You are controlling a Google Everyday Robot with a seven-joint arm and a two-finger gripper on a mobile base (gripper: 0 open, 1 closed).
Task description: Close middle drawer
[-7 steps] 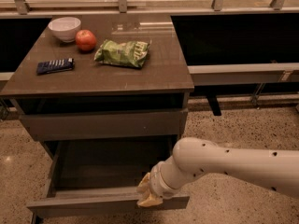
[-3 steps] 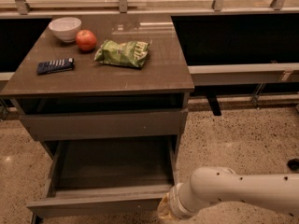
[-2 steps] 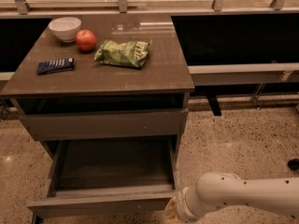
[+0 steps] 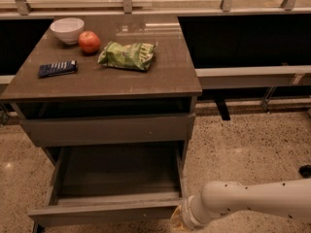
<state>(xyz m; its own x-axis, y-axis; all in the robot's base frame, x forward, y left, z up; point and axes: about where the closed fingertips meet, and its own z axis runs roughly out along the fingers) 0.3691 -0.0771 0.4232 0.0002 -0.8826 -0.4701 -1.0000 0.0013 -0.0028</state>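
The middle drawer (image 4: pixel 104 213) is pulled out wide at the bottom of the grey-brown cabinet. It has a slim flat front panel and a dark, empty interior (image 4: pixel 116 171). Above it sits the same-coloured drawer with the taller front panel (image 4: pixel 109 128), nearly closed. My gripper (image 4: pixel 177 220) is at the bottom edge of the view, just off the right end of the middle drawer's front panel. It is mostly in view. My white arm (image 4: pixel 252 200) reaches in from the right.
On the cabinet top (image 4: pixel 160 76) lie a white bowl (image 4: pixel 67 29), a red apple (image 4: pixel 89 41), a green chip bag (image 4: pixel 127 56) and a dark blue snack bar (image 4: pixel 58 68). Speckled floor (image 4: pixel 243 140) extends to the right. A dark counter base runs behind.
My arm has dropped lower and shifted right, from over the drawer's right front corner to the bottom edge of the view. The drawer stays pulled out.
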